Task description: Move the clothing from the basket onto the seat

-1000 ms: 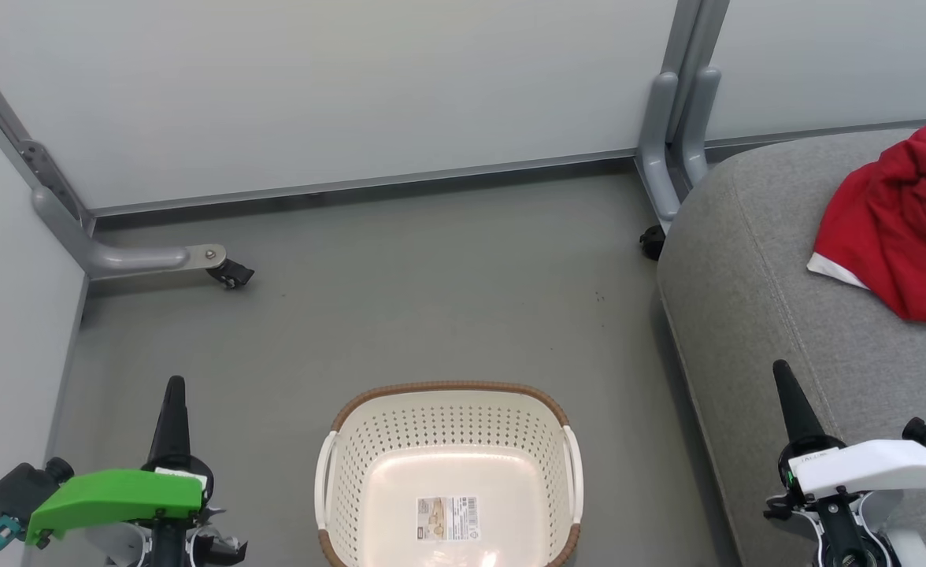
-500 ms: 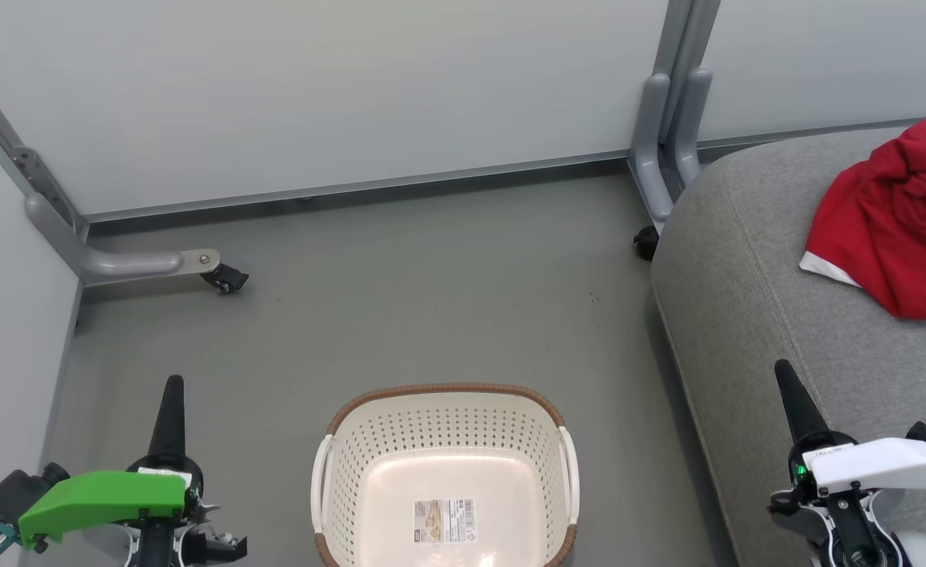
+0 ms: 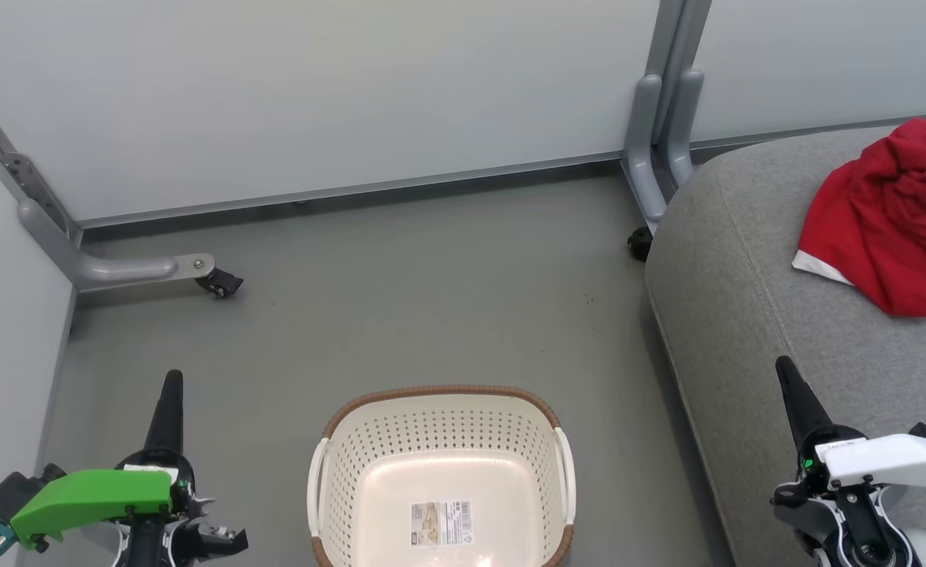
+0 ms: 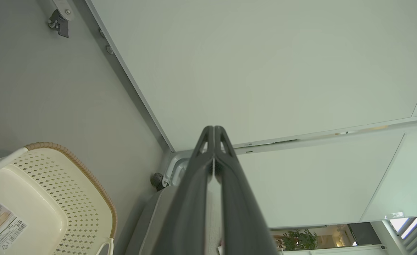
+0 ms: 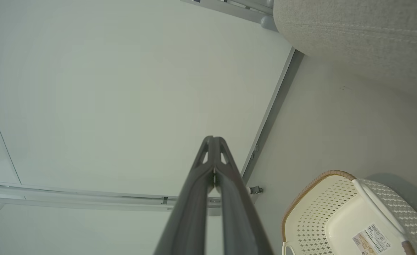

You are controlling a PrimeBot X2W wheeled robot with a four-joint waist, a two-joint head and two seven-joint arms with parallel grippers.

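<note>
The cream perforated basket [image 3: 439, 441] with a brown rim stands on the floor at the bottom centre, holding nothing but a paper label [image 3: 440, 523] on its bottom. Red clothing [image 3: 888, 228] with white trim lies bunched on the light grey seat [image 3: 746, 299] at the right. My left gripper [image 3: 172, 379] is shut at the lower left, clear of the basket. Over the seat's near edge my right gripper [image 3: 783, 365] is shut, holding nothing. The basket [image 4: 52, 198] also shows in the left wrist view beside the shut left gripper [image 4: 214, 128], and the basket [image 5: 350, 216] sits below the shut right gripper [image 5: 212, 139].
White partition panels [image 3: 337, 94] close off the back and left. Their grey feet with castors [image 3: 219, 282] and an upright post [image 3: 660, 134] stand on the grey floor [image 3: 431, 291] behind the basket.
The whole head view has shifted slightly left, so the camera moved. Both grippers stay shut; the left one sits a little lower in the picture.
</note>
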